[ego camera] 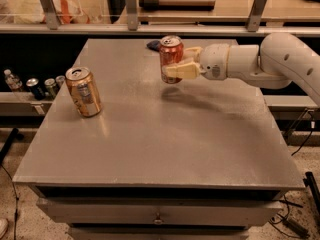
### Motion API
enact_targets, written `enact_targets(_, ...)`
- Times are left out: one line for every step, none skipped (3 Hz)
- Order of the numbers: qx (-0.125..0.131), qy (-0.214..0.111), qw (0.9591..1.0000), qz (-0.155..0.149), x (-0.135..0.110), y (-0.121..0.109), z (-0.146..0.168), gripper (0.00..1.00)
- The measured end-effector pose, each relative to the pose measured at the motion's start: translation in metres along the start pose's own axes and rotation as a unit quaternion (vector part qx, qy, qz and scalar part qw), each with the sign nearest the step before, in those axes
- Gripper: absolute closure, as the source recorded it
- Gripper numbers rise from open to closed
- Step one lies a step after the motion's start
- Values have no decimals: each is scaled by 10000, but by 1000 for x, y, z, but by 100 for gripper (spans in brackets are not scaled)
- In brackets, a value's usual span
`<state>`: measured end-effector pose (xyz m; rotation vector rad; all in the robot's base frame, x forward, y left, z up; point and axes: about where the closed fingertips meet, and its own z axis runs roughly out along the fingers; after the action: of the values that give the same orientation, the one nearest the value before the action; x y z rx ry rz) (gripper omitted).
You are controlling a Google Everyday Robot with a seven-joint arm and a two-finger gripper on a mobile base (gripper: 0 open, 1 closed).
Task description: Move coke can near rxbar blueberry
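The coke can is red-orange with a silver top and is held upright in the air above the far middle of the grey table. My gripper comes in from the right on a white arm and is shut on the can's sides. The rxbar blueberry is a dark blue wrapper lying at the table's far edge. Only its left end shows, just behind and left of the can; the rest is hidden by the can.
A gold can stands upright at the table's left side. Several cans and a bottle sit on a low shelf to the left. A railing with metal posts runs behind the table.
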<state>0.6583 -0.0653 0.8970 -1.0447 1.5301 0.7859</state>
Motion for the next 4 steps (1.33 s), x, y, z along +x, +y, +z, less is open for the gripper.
enact_targets(-1,-10,10000,-5,-1,3,2,100)
enact_targets(62,14,10000,-42,-4,3,3,100)
enact_targets(264,92,9995,-125,-8,-17,9,100)
enact_targets(425,121,9989,-157,-10,-42,17,100)
